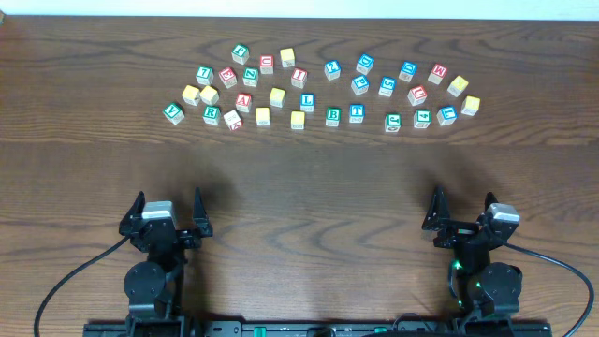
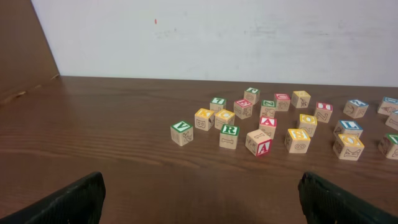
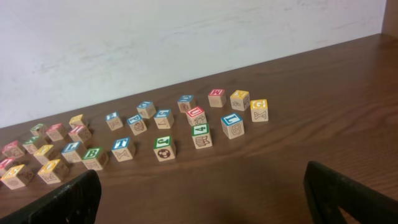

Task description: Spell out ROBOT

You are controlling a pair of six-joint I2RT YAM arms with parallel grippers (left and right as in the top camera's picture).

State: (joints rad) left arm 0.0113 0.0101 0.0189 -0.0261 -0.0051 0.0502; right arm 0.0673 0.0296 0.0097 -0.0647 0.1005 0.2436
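Both arms sit at the near edge of the dark wooden surface [image 1: 299, 187], well apart from every cube. The left tool [image 1: 168, 197] has its two black fingers spread wide with nothing between them. The right tool [image 1: 463, 197] stands just as wide apart and also holds nothing.

A loose spread of small wooden alphabet cubes lies across the far half of the surface. The green-framed R cube [image 1: 211, 114] sits toward the left end of the nearest row, near a red-framed A cube [image 1: 243, 102]. The green-framed B cube [image 1: 333, 116] and the blue-framed T cube [image 1: 356, 112] stand side by side, close but apart, around the middle of that row. A blue-framed L cube [image 1: 307, 102] lies just behind and to the left of the B. One yellow-faced wooden cube [image 1: 298, 120] sits left of the B in the same row, and a second yellow-faced cube [image 1: 277, 96] lies just left of the L. Their letters are too small to read from above.
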